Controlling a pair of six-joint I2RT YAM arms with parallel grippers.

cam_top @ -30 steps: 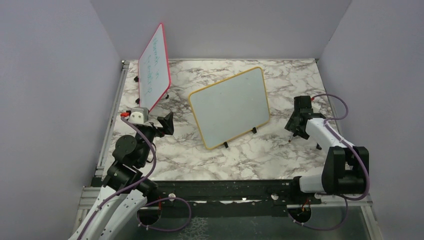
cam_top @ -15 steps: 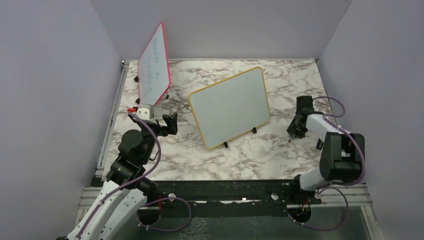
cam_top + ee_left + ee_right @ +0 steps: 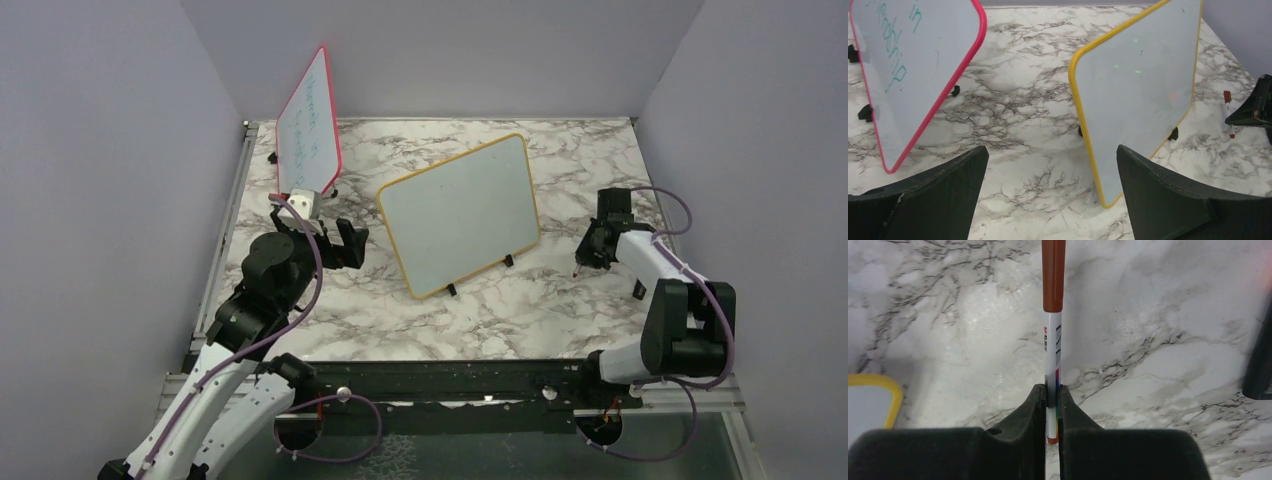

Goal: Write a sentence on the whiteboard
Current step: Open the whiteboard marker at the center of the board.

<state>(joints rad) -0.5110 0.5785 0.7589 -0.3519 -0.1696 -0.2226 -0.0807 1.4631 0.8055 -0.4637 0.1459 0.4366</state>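
Observation:
The whiteboard (image 3: 460, 215) with the yellow-orange frame stands tilted on small black feet mid-table; its face (image 3: 1138, 90) is blank, and no sentence shows on it. My right gripper (image 3: 592, 250) is low over the table to the board's right, shut on a white marker (image 3: 1053, 340) with a red-brown cap. The marker points away from the jaws (image 3: 1051, 390) and lies close to the marble. The left wrist view shows the marker (image 3: 1229, 112) past the board's right edge. My left gripper (image 3: 345, 243) hangs open left of the board, nothing between its fingers (image 3: 1053, 152).
A red-pink-framed board (image 3: 308, 130) with faint green-blue writing leans at the back left, also large in the left wrist view (image 3: 908, 75). A small black object (image 3: 637, 291) lies near the right arm. Grey walls enclose the marble table (image 3: 500, 310).
My right gripper has closed onto the marker. The left arm has shifted slightly to the right, bringing its open gripper closer to the yellow-framed board.

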